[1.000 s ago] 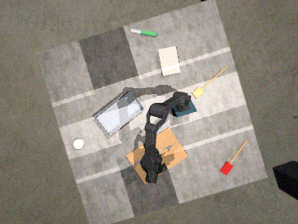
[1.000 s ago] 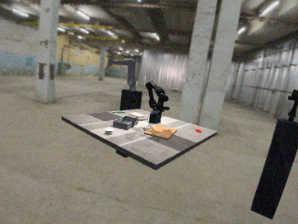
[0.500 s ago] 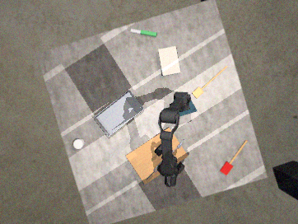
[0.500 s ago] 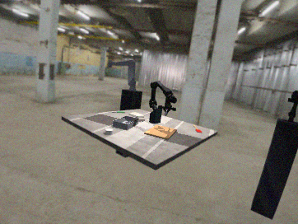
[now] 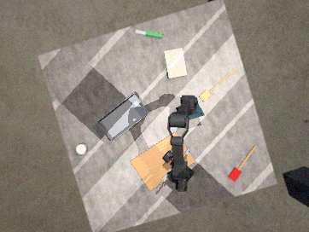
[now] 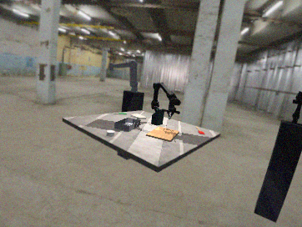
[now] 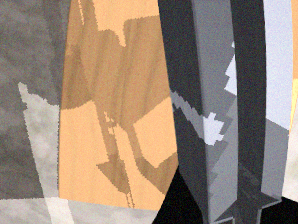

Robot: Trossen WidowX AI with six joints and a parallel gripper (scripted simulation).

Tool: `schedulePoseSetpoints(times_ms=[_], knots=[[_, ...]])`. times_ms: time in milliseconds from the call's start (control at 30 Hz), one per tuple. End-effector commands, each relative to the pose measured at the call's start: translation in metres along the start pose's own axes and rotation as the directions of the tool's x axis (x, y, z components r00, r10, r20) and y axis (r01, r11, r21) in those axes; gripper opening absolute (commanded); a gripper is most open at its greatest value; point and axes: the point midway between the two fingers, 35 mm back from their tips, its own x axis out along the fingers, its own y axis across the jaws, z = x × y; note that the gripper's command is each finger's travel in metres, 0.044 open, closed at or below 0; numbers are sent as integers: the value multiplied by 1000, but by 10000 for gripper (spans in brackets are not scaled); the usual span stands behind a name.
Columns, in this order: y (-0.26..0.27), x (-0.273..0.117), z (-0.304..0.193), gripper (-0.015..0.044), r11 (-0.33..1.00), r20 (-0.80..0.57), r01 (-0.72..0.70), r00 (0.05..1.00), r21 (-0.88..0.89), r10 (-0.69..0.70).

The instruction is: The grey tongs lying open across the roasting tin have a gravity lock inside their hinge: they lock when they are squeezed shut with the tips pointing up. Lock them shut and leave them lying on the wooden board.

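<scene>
The grey tongs (image 7: 215,60) are off the roasting tin and held in my gripper (image 7: 192,169) (image 6: 171,115). Their two long arms run side by side up the right of the wrist view, with a narrow dark gap between them. My gripper is shut on them, high above the wooden board (image 5: 142,165) (image 6: 153,135) (image 7: 142,186). Shadows fall across the board. The arm hides most of the tongs in the top view. I cannot tell whether the hinge is locked or which way the tips point. The roasting tin (image 5: 121,124) (image 6: 122,125) stands beyond the board, with no tongs across it.
A white round thing (image 5: 81,149) (image 6: 110,133) is near the tin. A cream block (image 5: 175,63), a green and white pen (image 5: 154,34), a yellow-headed tool (image 5: 205,95) and a red-headed tool (image 5: 235,174) lie around the table. A dark teal block (image 5: 196,113) is under the arm's base.
</scene>
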Motion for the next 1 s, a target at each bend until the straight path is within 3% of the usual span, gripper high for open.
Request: schedulePoseSetpoints(times_ms=[0, 467, 967], knots=[[7, 5, 3, -150, 1000, 109, 1, 994, -19, 1], [23, 19, 4, -150, 999, 384, 11, 923, -49, 9], [23, 16, -6, -150, 999, 633, 24, 774, -47, 11]])
